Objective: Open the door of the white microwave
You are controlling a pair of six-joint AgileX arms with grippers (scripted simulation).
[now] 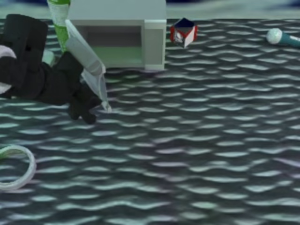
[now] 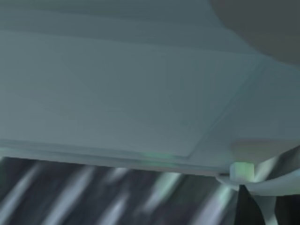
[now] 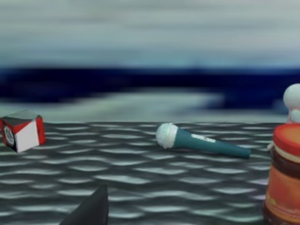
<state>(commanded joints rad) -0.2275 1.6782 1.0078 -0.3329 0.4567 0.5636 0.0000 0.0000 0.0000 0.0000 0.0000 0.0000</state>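
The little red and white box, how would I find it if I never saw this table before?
Look for the white microwave at the back of the table, its door swung open with the left gripper at the door's free edge. Just right of the microwave sits the small box. It is the only cube there, red, white and dark blue, unlike the long teal microphone farther right.

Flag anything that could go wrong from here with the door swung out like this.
The left gripper sits at the free edge of the pale grey-white windowed door, already swung well out from the boxy white microwave; it might slip off. Pulling further could drag the microwave, or push the door into the green-and-white cylinder beside the hinge.
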